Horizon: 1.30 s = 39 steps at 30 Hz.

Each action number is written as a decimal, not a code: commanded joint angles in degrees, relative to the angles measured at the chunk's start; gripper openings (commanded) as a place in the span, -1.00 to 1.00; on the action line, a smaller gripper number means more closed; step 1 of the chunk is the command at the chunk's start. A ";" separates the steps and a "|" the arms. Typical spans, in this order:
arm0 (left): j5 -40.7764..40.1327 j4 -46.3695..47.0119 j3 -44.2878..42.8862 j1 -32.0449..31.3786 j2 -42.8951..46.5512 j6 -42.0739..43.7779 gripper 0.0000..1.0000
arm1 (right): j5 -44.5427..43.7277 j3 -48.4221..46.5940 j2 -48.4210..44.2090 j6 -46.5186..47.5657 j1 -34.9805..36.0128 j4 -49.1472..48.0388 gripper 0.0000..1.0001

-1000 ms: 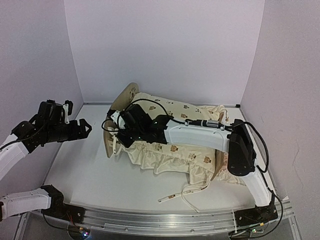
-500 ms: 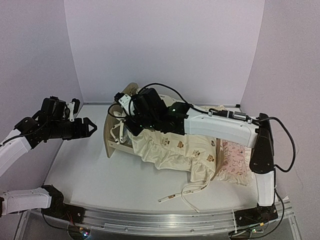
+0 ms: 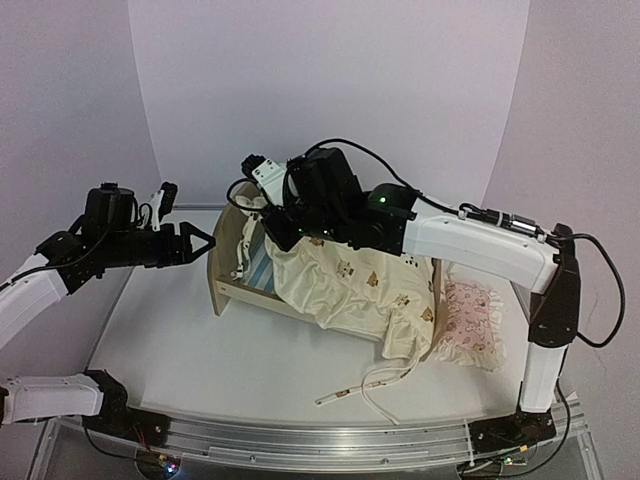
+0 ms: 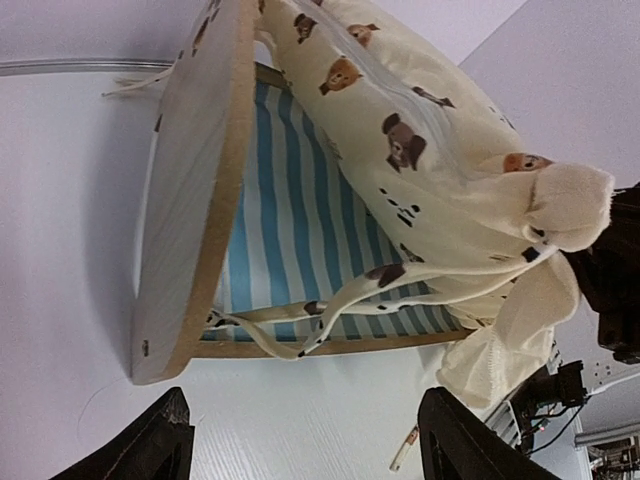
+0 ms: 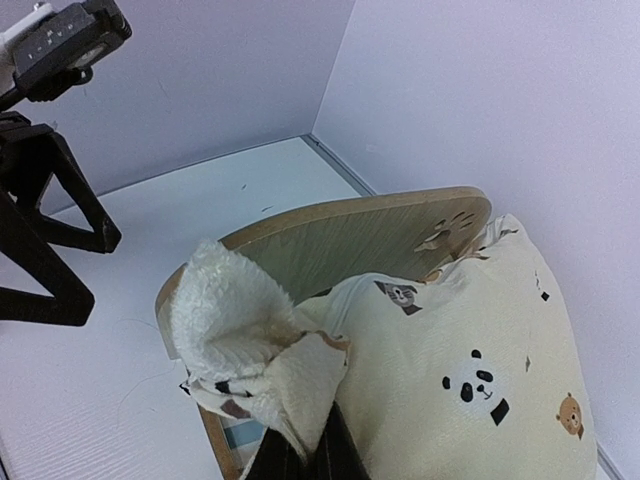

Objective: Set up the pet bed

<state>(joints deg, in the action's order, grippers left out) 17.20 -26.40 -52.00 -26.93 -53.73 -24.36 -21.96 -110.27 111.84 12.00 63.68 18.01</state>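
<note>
White desk [image 3: 160, 340] carried the pet bed [image 3: 228, 262] at centre: light wood, rounded headboard, blue-and-white striped base. A cream, fleece-backed animal-print cushion [image 3: 340, 285] draped it, one corner pinched in the right hand [image 5: 305, 450]. The left hand [image 3: 200, 243] stood wide and empty near the headboard.

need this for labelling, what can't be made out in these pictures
Top view: pet bed footboard, draped by the cushion.
Top view: pink pillow, its bed-side edge behind the cushion.
Right wrist view: right fingers, tips buried in cushion fabric.
</note>
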 commanded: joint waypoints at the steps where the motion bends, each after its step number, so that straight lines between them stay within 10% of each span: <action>1: 4.03 7.33 1.02 -2.46 -1.57 0.64 0.56 | 0.24 1.19 -4.47 0.75 0.17 -2.36 -1.00; 11: 1.79 12.81 1.45 -6.99 -8.22 1.59 0.52 | 0.21 0.05 -3.98 1.28 0.14 -2.45 -1.00; 32: -4.01 17.56 -0.85 -7.59 -18.61 2.55 -0.29 | 0.17 -0.12 -2.77 1.46 0.07 -2.49 -1.00; 39: -4.01 18.74 -1.63 -7.87 -18.91 3.09 -0.99 | 0.16 0.56 -3.01 1.52 0.05 -2.69 -1.00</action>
<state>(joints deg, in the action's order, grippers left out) 13.34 -11.10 -50.57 -34.45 -72.88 -22.49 -21.61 -108.97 111.50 13.28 63.68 18.04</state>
